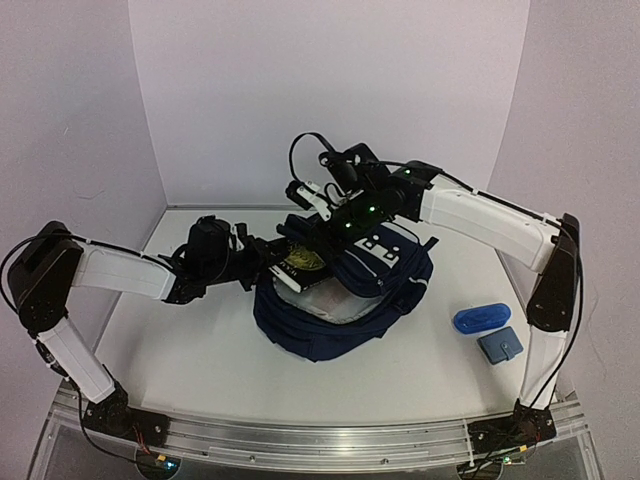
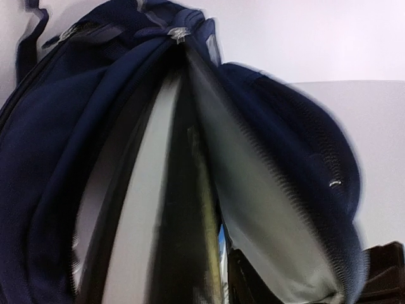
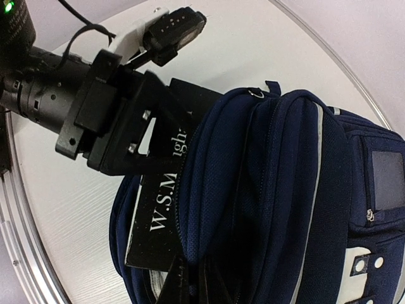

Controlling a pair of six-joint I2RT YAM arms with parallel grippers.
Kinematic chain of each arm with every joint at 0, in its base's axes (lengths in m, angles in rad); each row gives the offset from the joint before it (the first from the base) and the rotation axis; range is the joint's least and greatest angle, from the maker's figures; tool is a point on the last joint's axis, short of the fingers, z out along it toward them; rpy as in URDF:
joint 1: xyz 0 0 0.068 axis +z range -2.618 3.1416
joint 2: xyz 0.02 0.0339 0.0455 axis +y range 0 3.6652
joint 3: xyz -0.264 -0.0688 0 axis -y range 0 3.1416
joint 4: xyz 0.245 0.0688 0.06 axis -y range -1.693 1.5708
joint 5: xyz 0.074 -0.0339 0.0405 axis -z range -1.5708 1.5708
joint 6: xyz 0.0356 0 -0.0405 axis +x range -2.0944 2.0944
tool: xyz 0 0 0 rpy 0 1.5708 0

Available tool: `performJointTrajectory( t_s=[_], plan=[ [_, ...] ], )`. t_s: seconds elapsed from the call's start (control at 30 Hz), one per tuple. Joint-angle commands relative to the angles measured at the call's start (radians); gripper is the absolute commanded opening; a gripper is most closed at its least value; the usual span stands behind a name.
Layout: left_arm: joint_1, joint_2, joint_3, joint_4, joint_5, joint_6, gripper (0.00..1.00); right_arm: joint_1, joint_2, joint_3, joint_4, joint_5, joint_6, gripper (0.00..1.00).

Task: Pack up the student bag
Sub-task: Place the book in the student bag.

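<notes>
The navy student bag (image 1: pixel 345 315) lies in the middle of the table with its main compartment gaping toward the left. A black book (image 1: pixel 300 265) with a gold emblem sticks halfway out of that opening; white letters run along its spine (image 3: pixel 155 209). My left gripper (image 1: pixel 262 262) straddles the book's outer end, jaws slightly open; a thin sliver of light shows between the book (image 2: pixel 183 221) and one finger (image 2: pixel 253 282). My right gripper (image 3: pixel 201 280) is shut on the bag's upper rim fabric (image 3: pixel 253 190), holding it raised.
A small blue pouch (image 1: pixel 480 318) and a flat grey-blue case (image 1: pixel 498 346) lie on the table to the right of the bag. White walls close off the back and both sides. A metal rail (image 1: pixel 320 440) runs along the near edge.
</notes>
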Motion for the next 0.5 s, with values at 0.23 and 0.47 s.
performJointTrajectory(
  t_s=[0.23, 0.47],
  plan=[
    [-0.089, 0.19, 0.063, 0.284, 0.068, -0.041, 0.0, -0.001, -0.057, 0.06, 0.075, -0.077, 0.019, 0.0],
    [-0.111, 0.44, 0.318, 0.367, 0.038, -0.095, 0.07, 0.0, -0.035, 0.11, 0.072, -0.122, 0.052, 0.0]
  ],
)
